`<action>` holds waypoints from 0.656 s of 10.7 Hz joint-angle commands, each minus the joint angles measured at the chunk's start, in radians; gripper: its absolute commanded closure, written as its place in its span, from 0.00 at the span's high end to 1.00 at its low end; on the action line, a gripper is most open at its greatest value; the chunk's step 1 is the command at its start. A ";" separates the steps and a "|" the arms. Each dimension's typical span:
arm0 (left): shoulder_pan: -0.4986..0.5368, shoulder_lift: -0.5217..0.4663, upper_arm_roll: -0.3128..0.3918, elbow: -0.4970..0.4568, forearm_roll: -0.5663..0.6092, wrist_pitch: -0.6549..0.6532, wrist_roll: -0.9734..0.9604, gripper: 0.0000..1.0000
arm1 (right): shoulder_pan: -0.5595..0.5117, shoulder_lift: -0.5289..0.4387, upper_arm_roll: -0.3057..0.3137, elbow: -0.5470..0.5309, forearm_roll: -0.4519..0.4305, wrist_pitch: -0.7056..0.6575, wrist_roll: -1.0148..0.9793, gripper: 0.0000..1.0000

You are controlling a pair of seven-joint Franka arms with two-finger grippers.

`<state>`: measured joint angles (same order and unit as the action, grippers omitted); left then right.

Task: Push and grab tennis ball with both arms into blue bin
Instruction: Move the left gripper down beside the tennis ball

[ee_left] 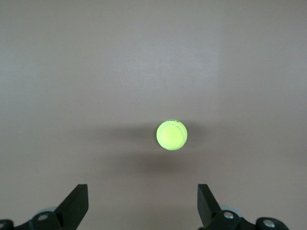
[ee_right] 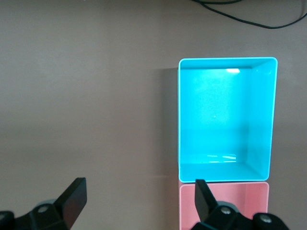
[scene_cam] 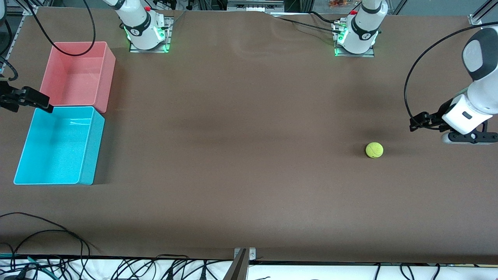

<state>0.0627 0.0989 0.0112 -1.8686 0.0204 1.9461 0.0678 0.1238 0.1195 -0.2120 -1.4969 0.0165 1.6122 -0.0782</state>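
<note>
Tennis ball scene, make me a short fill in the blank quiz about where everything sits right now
1. The tennis ball lies on the brown ____, touching neither claw.
2. The blue bin stands beside a ____ bin and is nearer to the front camera than it.
3. The left claw is open and hangs near the ____.
4. The right claw is open, at the edge of the blue ____.

Missing words: table; pink; tennis ball; bin

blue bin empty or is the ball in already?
Empty. The blue bin shows only bare floor inside in the right wrist view; the tennis ball lies on the table toward the left arm's end, near the left pincer.
</note>
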 commanded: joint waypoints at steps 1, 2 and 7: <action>-0.001 -0.022 0.041 -0.151 0.010 0.169 0.043 1.00 | -0.001 0.003 0.000 0.017 -0.003 -0.002 0.009 1.00; -0.003 -0.021 0.041 -0.179 0.013 0.204 0.041 1.00 | -0.001 0.005 0.000 0.017 -0.004 -0.002 0.008 1.00; -0.011 0.019 0.041 -0.329 0.026 0.416 0.043 0.98 | -0.001 0.003 0.000 0.017 -0.004 -0.003 0.009 1.00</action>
<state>0.0580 0.1033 0.0487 -2.1422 0.0204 2.2820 0.1021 0.1240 0.1196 -0.2120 -1.4968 0.0165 1.6125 -0.0782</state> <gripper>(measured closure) 0.000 0.000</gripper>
